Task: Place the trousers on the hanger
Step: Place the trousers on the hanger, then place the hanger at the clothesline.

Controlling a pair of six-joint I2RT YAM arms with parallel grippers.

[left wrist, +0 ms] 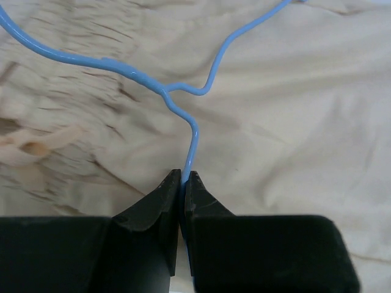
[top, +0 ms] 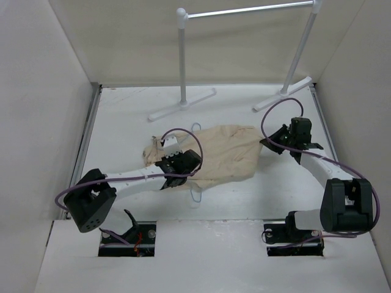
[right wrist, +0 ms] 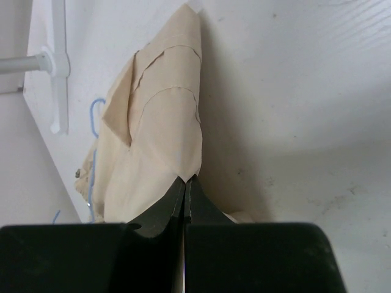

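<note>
Trousers (top: 226,152): 1, beige, bunched flat on worktop (top: 122,122). Hanger (left wrist: 166,90): 1, atop trousers, wire pinched by left fingers (left wrist: 162,201). Right fingers (right wrist: 165,210): pinching trousers' edge.

Trousers (top: 229,152) seen as plain beige, unpatterned. Hanger (left wrist: 135,75) rendered light blue. Bench (top: 122,122) and rack (top: 182,61) noted white. Left gripper (left wrist: 182,180) and right gripper (right wrist: 186,183) shown black. Cables (top: 181,129) coloured purple.

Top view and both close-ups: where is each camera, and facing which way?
Top external: above, behind both arms, looking down on table and trousers.
Left wrist: on left arm, looking past the left gripper, shut on the hanger.
Right wrist: on right arm, looking past the right gripper, shut on the trousers.
All share trousers and hanger.
</note>
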